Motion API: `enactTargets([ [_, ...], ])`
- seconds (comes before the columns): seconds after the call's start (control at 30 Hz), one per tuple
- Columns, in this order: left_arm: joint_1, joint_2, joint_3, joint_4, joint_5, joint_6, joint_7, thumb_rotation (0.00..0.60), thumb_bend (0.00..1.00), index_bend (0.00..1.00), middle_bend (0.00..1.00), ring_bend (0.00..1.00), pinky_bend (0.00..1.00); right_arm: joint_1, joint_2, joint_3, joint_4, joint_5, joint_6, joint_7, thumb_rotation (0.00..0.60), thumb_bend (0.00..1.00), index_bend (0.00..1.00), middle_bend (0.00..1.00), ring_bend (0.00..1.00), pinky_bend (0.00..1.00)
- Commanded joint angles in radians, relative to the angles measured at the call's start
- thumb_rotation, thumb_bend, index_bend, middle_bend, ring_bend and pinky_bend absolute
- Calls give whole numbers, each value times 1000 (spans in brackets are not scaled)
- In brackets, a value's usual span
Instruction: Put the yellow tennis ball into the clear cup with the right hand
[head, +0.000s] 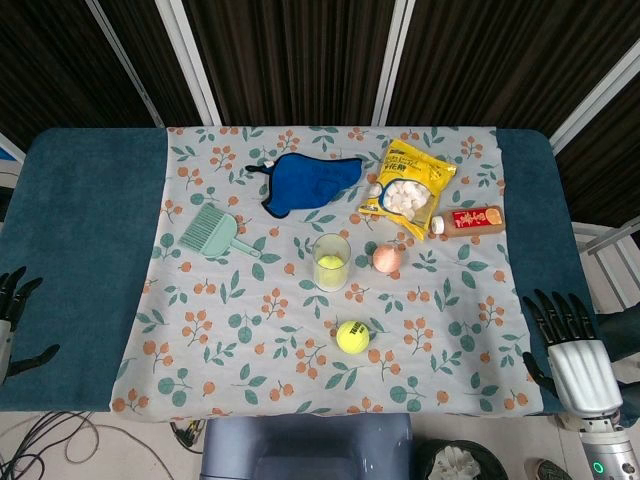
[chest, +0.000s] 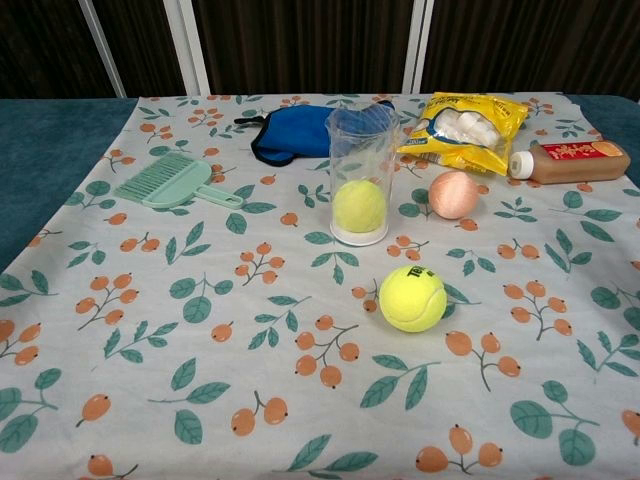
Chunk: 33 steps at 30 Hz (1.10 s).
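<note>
A yellow tennis ball (head: 352, 336) (chest: 412, 298) lies on the flowered cloth, in front of the clear cup (head: 331, 262) (chest: 360, 175). The cup stands upright and holds a second yellow ball (chest: 359, 206) at its bottom. My right hand (head: 568, 341) is held above the table's right front corner, fingers spread and empty, far to the right of the loose ball. At the left edge my left hand (head: 14, 316) shows only in part, fingers apart, holding nothing. The chest view shows neither hand.
A pink ball (head: 388, 258) (chest: 453, 194) sits right of the cup. Behind lie a yellow snack bag (head: 408, 188), a small brown bottle (head: 468, 220), a blue cloth pouch (head: 310, 181) and a green brush (head: 212, 232).
</note>
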Motion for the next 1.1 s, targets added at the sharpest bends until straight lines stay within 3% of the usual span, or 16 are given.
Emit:
enactTargets([
  [0.03, 0, 0, 0, -1, -2, -1, 2, 600, 0, 147, 0, 0, 33, -2, 3, 2, -5, 1, -8, 6, 600, 426, 47, 68, 32, 20],
  [0.9, 11, 6, -19, -8, -35, 13, -5, 600, 0, 146, 0, 0, 33, 4, 52, -8, -65, -32, -75, 159, 600, 427, 21, 66, 31, 20],
  [1.1, 14, 8, -21, -9, -35, 20, -9, 600, 0, 141, 0, 0, 33, 69, 106, -18, -99, -89, -158, 240, 600, 427, 21, 66, 31, 20],
])
